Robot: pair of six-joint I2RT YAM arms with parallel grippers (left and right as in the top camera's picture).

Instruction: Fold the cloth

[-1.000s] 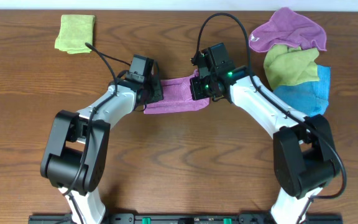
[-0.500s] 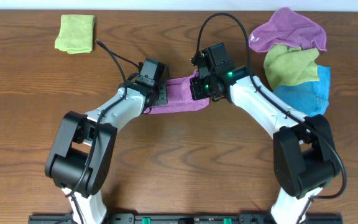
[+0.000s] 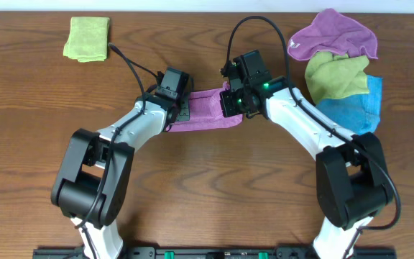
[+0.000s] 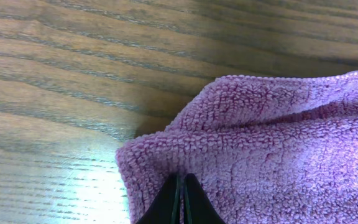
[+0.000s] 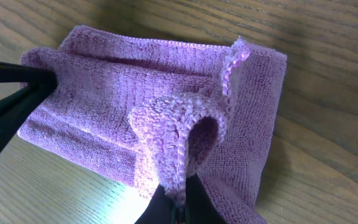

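Cloth (image 3: pixel 208 111) lies mid-table (image 3: pixel 34 144) between the 2 arms, already bunched into a short strip with layers stacked. Left gripper (image 4: pixel 182 186) is closed, tips resting on the strip's left end just in from the rounded edge. Right gripper (image 5: pixel 178 200) is closed on a raised loop of fabric at the right end, with 1 hemmed corner sticking up loose beside it. A folded green cloth (image 3: pixel 87 39) sits far left at the back. The pile (image 3: pixel 340 68) of 3 other cloths sits at right, apart from the work.

Risks from here:
- The left tips only rest on the cloth, near the edge. A pull could let the plush slip out and drop that end short.
- The right grip holds a bunched loop, not a clean corner. Carrying it over would likely leave a lumpy, skewed fold, and the loose corner may flop the wrong way.
- Both grippers are close together over a small strip, so bringing them nearer risks a finger clash.
- Uneven pull between the arms would drag the whole strip across the wood instead of folding it.
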